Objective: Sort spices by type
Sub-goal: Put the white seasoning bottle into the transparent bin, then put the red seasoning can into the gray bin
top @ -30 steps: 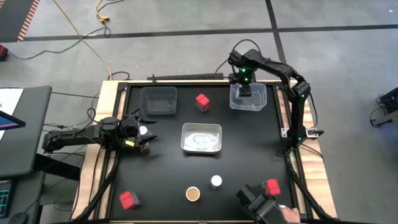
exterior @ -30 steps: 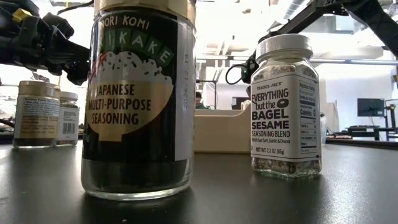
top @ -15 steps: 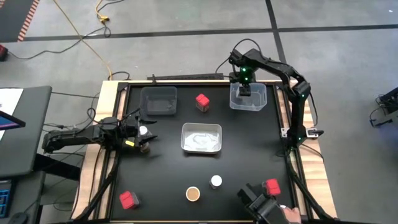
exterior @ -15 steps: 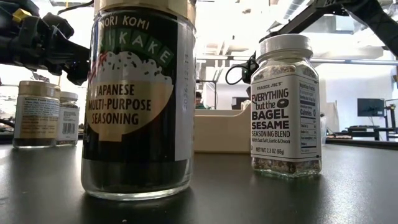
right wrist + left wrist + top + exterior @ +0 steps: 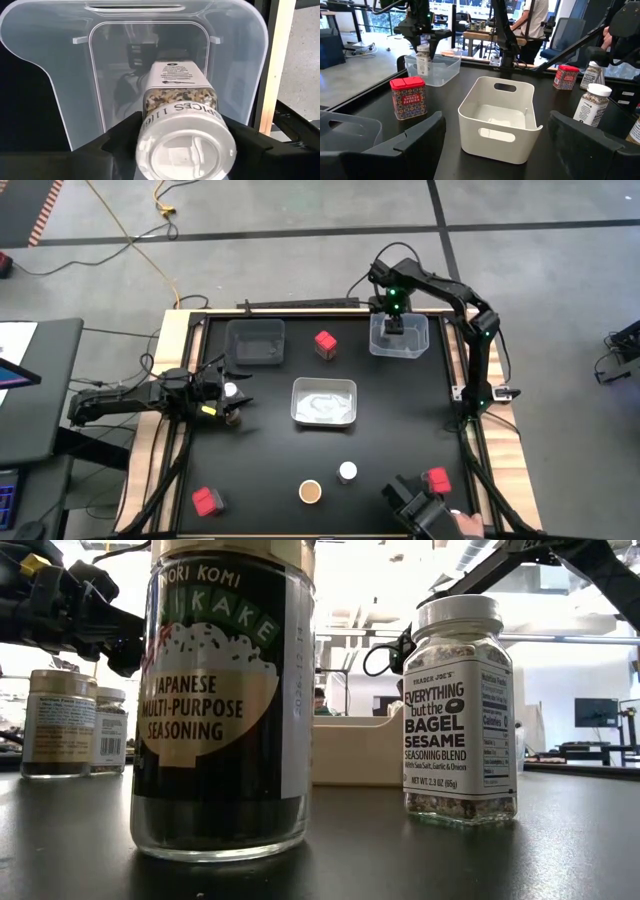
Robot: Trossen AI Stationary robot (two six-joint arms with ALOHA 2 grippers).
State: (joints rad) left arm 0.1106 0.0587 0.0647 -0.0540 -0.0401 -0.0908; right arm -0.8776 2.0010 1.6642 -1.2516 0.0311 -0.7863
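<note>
**Labels facing the low camera while a white-lidded jar is hanging over the far bin**

Lettering is reading clearly in the low view: a tall brown-topped jar [image 5: 222,700] is showing "NORI KOMI", "JAPANESE MULTI-PURPOSE SEASONING", and a white-lidded jar [image 5: 461,710] is showing "TRADER JOE'S EVERYTHING but the BAGEL SESAME SEASONING BLEND". Both are standing near the desk's [image 5: 260,450] front edge. A red tin [image 5: 408,97] marked "SMOKED PAPRIKA" is standing beside the white handled bin [image 5: 499,119] at the desk's middle.

The right gripper [image 5: 396,322] is hovering over the clear bin [image 5: 420,340] at the far right corner, its jaws sitting on either side of a white-lidded spice jar [image 5: 181,130] whose lid rim is showing "SPICES"; whether they are pinching it I cannot tell.

The left gripper [image 5: 238,398] is waiting at the desk's left side, jaws spread and empty, with another white-lidded jar [image 5: 231,391] and a brown-topped one [image 5: 234,418] close by.
</note>
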